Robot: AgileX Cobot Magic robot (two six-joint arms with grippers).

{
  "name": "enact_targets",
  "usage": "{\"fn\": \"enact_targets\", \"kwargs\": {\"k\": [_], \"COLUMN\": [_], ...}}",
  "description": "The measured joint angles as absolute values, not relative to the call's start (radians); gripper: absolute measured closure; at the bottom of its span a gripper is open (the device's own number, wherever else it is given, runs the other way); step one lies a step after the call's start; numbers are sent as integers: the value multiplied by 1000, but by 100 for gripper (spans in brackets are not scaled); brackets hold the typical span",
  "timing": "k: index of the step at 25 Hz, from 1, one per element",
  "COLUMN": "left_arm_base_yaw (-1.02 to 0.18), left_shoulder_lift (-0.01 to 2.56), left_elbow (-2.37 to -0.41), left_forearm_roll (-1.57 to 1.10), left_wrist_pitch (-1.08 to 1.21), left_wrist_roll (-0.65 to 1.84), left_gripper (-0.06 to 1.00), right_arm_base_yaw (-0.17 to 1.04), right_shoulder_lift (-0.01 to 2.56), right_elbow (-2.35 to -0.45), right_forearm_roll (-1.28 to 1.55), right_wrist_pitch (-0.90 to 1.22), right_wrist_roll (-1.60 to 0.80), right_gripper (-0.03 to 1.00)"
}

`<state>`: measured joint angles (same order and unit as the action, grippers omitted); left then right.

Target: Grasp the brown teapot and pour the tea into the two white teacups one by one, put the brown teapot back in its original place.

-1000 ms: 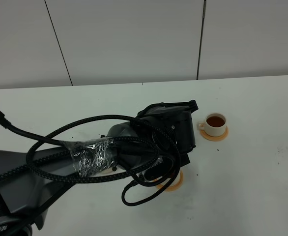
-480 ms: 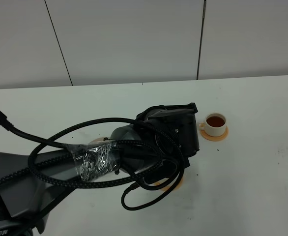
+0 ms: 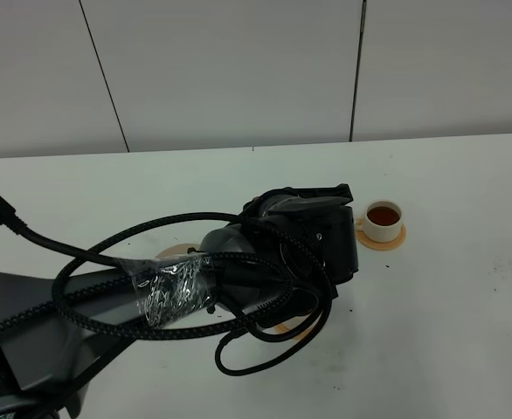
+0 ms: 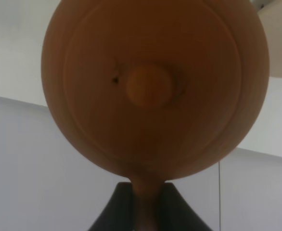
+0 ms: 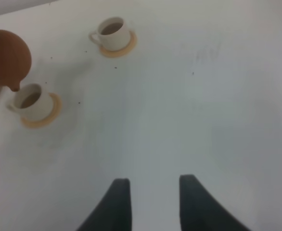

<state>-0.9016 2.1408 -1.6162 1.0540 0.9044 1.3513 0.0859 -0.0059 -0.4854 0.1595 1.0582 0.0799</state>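
Right wrist view: brown teapot [image 5: 5, 58] tipped, spout just above near white teacup [image 5: 32, 102], tea already inside. Left gripper [image 4: 146, 204] clamped on handle; right gripper [image 5: 150, 202] parted, idle. Overfill risk, or dribble onto orange coaster [image 5: 52, 113].

Matte black and dark grey left arm [image 3: 72, 323], looped with thick braided black cables [image 3: 107, 249]. Wrapped at mid-length in a crinkled clear plastic band [image 3: 170, 291], ending in a boxy black wrist housing [image 3: 313, 236]. Two dark, tapered fingers [image 5: 116, 202] on the right gripper [image 5: 150, 202].
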Motion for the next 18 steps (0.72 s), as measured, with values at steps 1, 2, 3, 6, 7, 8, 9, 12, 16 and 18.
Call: {"fn": "enact_targets", "kwargs": {"k": [1,2,3,6,7,8,9,12,16,18], "left_arm_base_yaw": [-902,-902,-903,-909,-910,-910,-910,-910,-910,-910], "left_shoulder_lift": [2141,2141,2141,2141,2141,2141,2141,2141,2141,2141], "left_elbow": [-1616,-1616,-1616,-1616,-1616,-1616,-1616,-1616,-1616,-1616], "left_forearm_roll": [1057,1061,1065,1084,1089,1089,1089,1089,1089,1089], "left_wrist_pitch": [904,905,908,919,919,918,919,919,919,919], "left_wrist_roll": [1351,1351,1351,1351,1351,1351,1351,1351,1354,1354], "left_gripper": [77,77,77,77,77,77,77,77,77,77], "right_arm_base_yaw": [86,86,86,86,86,86,86,86,86,86], "right_shoulder_lift": [-6,-6,-6,-6,-6,-6,-6,-6,-6,-6], "right_elbow": [-485,-485,-485,-485,-485,-485,-485,-485,-485,-485], "right_forearm_roll": [160,160,160,160,160,160,160,160,160,160], "right_wrist_pitch": [1058,1058,1058,1058,1058,1058,1058,1058,1058,1058], "right_wrist_roll": [80,80,80,80,80,80,80,80,80,80], "right_gripper": [73,73,73,73,73,73,73,73,73,73]}}
